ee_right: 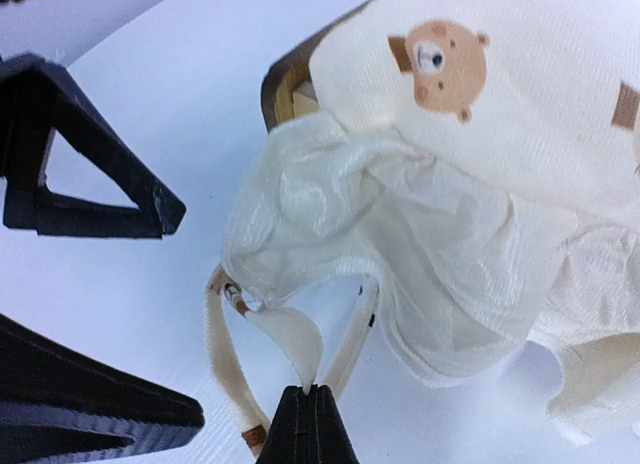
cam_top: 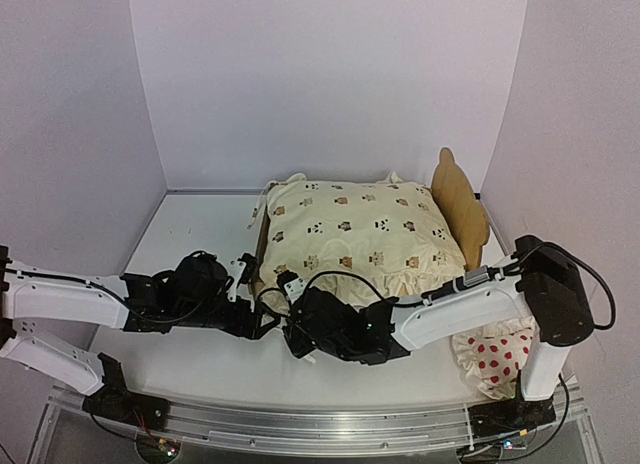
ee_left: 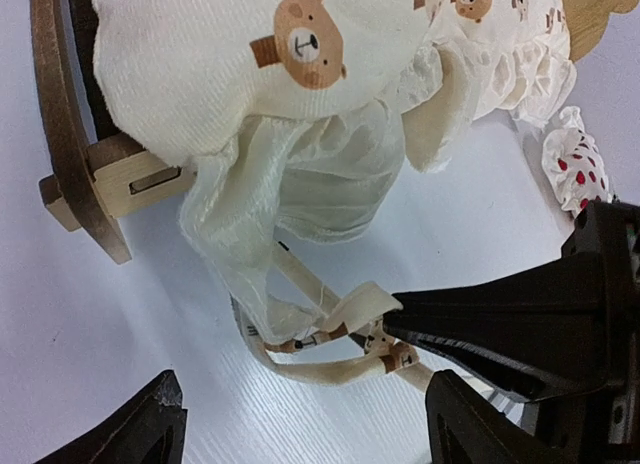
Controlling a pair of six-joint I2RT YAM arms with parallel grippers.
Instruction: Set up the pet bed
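White bench (cam_top: 200, 234). Cover (cam_top: 350, 229) draped over pet bed (cam_top: 460, 199); pillow (cam_top: 495, 359) lay beside it. Right end effector (ee_right: 308, 404) pinched cover's tie (ee_right: 300, 344); left end effector (ee_left: 305, 409) gaped, empty. Tying and pillow seemingly left.

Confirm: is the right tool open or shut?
Shut. The right tool pinches the cream tie of the cover, fingertips pressed together with no gap.

— What sort of place is this?
— A robot lab cell. Plain white panels (cam_top: 320, 74) box in a white bench (cam_top: 190, 234). At six o'clock, the left arm (cam_top: 55, 296) and right arm (cam_top: 470, 306) are bolted to an aluminium rail (cam_top: 320, 421).
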